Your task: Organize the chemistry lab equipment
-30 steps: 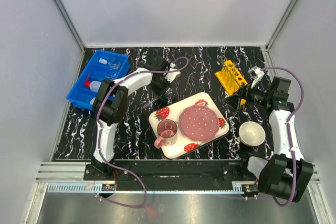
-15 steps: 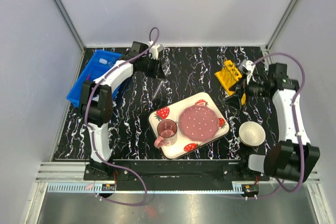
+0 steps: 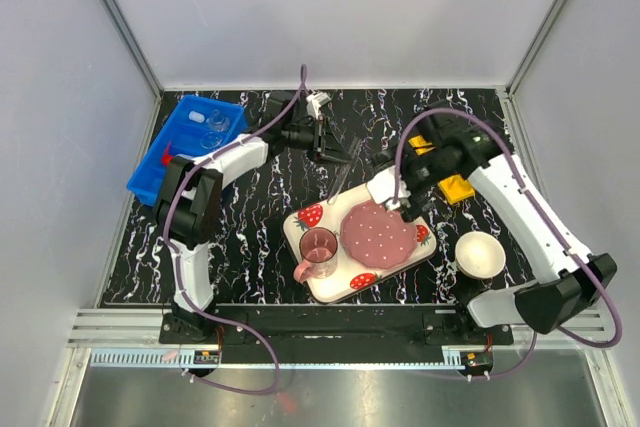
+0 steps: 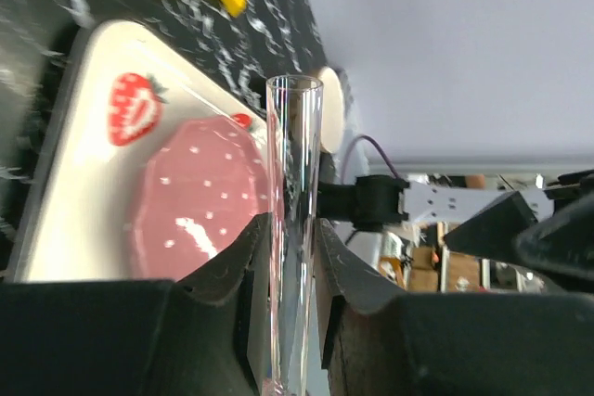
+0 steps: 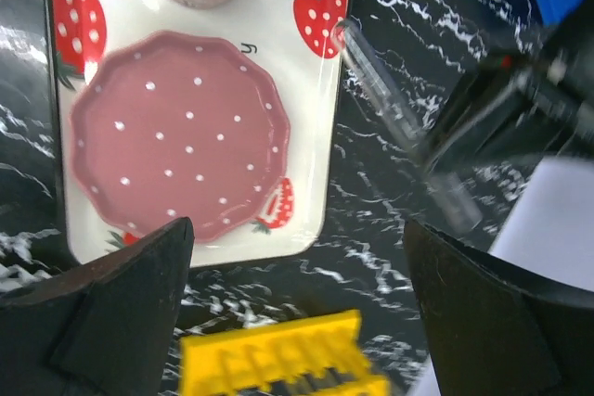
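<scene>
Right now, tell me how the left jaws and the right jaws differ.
The left jaws are clamped on a clear glass tube; the right jaws stand wide open, holding nothing. The left jaws are above the black table behind the strawberry tray; the right jaws are above that tray's far right corner. Both are in the air near the tray's far edge.

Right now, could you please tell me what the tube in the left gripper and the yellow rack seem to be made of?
The tube: clear glass or clear plastic, glossy; the background shows through its walls. The yellow rack: probably moulded plastic, opaque and evenly coloured.
</scene>
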Available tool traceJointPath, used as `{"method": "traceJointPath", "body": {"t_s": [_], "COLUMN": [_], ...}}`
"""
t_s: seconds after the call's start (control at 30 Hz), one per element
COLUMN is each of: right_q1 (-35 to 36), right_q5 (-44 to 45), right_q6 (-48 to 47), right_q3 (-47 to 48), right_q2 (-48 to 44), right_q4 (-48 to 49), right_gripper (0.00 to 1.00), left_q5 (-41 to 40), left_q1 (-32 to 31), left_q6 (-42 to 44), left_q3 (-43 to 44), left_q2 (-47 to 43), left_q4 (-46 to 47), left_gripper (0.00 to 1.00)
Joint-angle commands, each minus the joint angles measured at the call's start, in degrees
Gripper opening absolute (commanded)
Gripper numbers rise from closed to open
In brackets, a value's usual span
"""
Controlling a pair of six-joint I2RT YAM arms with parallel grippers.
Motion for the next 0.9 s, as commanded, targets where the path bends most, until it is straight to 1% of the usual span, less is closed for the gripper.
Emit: {"method": "traceJointPath", "body": {"t_s": [0.0,0.03,0.1,0.13,0.23,0.33,0.47,0.57,0.7,0.73,0.8,0.83,0.87], "right_q1": [9.92,13.51,16.69,19.06,20.75,21.63,22.94,24.44,26.2,26.55,26.9,27.08,27.08], "right_q5": [11.89,14.6,17.6,20.57,23.58,24.12,23.68,23.77,25.26,26.22,27.28,27.63,28.07], "right_q6": [-7.85,-9.25,-10.93,-12.33,-14.27,-14.71,-13.92,-13.13,-11.2,-10.68,-10.41,-10.23,-10.14], "right_q3": [1.71,1.53,1.09,0.92,-1.53,-4.26,-6.2,-8.22,-10.24,-10.59,-10.95,-11.3,-11.39], "right_q2": [1.07,1.76,2.73,3.78,4.58,4.06,3.97,4.32,5.37,5.89,6.43,6.6,6.6], "right_q4": [3.53,4.94,5.13,5.04,6.61,11.08,13.48,15.41,17.87,18.22,18.23,18.4,18.49], "right_gripper": [1.0,1.0,1.0,1.0,0.99,0.98,0.97,0.93,0.82,0.78,0.73,0.65,0.6], "left_q5": [6.7,6.88,7.49,7.58,7.84,8.19,8.28,8.28,8.11,7.85,7.84,7.76,7.84], "left_q1": [-3.29,-3.73,-4.7,-4.88,-5.58,-6.46,-7.43,-8.57,-9.36,-9.36,-9.36,-9.36,-9.36], "left_q6": [-11.2,-12.08,-14.02,-14.46,-15.35,-15.0,-14.73,-14.82,-14.64,-14.56,-14.55,-14.55,-14.64], "left_q3": [-2.03,-2.3,-3.35,-3.96,-5.11,-6.07,-7.04,-7.4,-7.75,-8.18,-8.45,-8.8,-8.98], "left_q2": [-2.97,-3.06,-3.32,-3.41,-4.02,-4.55,-4.99,-5.08,-5.78,-6.05,-6.49,-6.75,-6.84], "left_q4": [13.41,14.3,16.5,17.28,18.08,18.0,18.17,18.35,18.35,18.43,18.61,18.7,18.7], "left_gripper": [0.15,0.15,0.15,0.15,0.14,0.14,0.15,0.15,0.15,0.15,0.15,0.15,0.15]}}
